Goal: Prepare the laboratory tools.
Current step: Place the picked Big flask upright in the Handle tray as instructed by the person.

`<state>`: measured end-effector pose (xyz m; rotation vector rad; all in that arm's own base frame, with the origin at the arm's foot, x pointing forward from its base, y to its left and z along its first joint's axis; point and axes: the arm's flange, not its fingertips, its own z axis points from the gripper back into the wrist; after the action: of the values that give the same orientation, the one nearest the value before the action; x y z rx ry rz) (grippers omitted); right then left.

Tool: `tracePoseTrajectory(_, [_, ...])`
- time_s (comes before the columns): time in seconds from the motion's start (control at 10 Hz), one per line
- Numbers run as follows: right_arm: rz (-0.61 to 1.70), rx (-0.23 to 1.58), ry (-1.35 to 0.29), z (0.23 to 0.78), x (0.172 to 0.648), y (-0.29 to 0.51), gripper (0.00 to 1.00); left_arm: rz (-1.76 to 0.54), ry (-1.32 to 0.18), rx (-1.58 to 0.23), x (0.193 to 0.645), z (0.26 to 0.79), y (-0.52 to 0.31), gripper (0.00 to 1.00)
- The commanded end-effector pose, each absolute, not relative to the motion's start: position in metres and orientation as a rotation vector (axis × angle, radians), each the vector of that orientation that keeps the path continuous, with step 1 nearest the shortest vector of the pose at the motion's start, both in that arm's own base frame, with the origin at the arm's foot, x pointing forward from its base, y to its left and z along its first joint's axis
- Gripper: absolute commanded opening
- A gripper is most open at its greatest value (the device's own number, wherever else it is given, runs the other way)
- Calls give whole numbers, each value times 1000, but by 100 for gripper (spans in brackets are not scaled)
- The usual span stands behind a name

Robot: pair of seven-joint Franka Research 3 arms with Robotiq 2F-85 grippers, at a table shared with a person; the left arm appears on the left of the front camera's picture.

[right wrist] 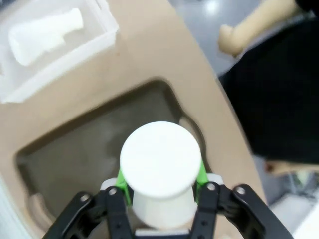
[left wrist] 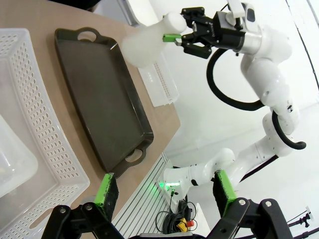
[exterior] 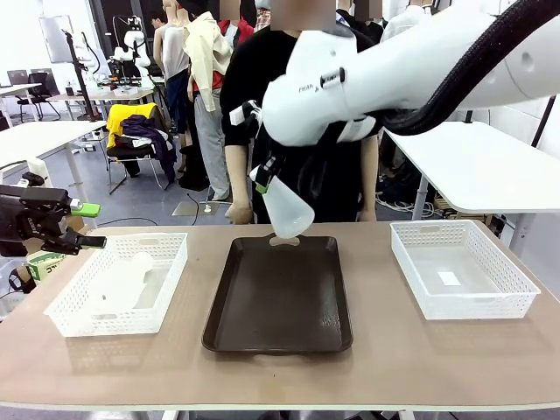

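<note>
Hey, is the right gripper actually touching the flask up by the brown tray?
Touching. The right wrist view shows the right gripper closed against both sides of the flask, with no gap at either side.

The right arm [exterior: 420, 61], upper right of frame, presents glossy white rounded shells, small dark lettering and a black corrugated cable [exterior: 424, 121]; the left gripper [exterior: 92, 225], left edge, is black with green pads.
</note>
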<state>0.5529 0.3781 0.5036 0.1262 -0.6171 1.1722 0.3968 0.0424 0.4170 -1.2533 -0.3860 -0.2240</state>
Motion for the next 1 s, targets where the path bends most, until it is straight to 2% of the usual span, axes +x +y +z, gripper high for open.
tracePoseTrajectory(0.0, [1302,231,-730,479,539,351,0,-228,-400,-1271,397,418,43,100])
tracePoseTrajectory(0.1, [1351,283,-825,472,542,346,0,-228,-400,-1271,397,418,43,100])
tracePoseTrajectory(0.5, [1307,545,-960,448,554,324,0,-228,-400,-1271,397,418,43,100])
tracePoseTrajectory(0.9, [1249,656,-919,424,559,311,0,-228,-400,-1271,397,418,43,100])
